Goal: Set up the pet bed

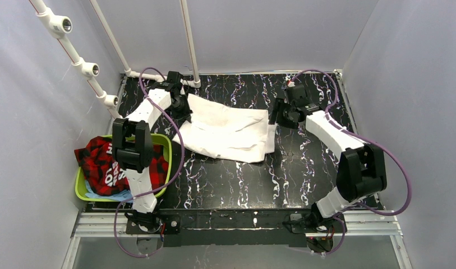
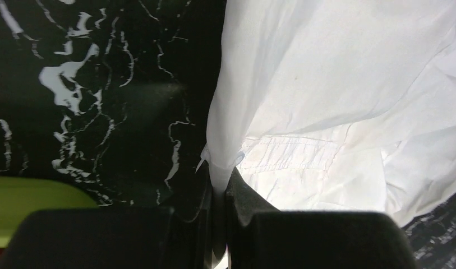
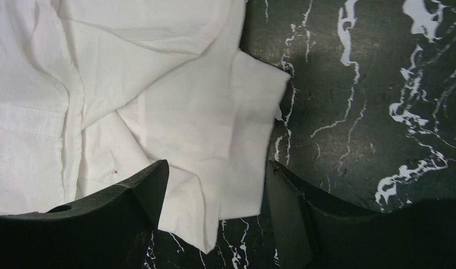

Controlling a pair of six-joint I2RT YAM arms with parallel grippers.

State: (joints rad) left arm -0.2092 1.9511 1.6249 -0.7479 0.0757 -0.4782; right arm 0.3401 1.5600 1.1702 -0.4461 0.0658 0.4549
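Observation:
A crumpled white cloth (image 1: 228, 131) lies spread on the black marbled table (image 1: 242, 179), towards the back. My left gripper (image 1: 183, 109) is at its left edge. In the left wrist view that gripper (image 2: 219, 185) is shut on a pinched fold of the cloth (image 2: 326, 84). My right gripper (image 1: 277, 117) hovers at the cloth's right edge. Its jaws (image 3: 217, 174) stand open astride a loose corner of the cloth (image 3: 130, 84), gripping nothing. The lime-green basket (image 1: 82, 193), the pet bed, sits at the left with a red plaid cloth (image 1: 99, 159) in it.
A white pipe frame (image 1: 79, 59) with fittings rises at the back left, and another pipe (image 1: 189, 42) stands behind the cloth. Grey walls close in three sides. A light blue cloth (image 1: 110, 196) shows in the basket, whose rim (image 2: 23, 193) appears in the left wrist view.

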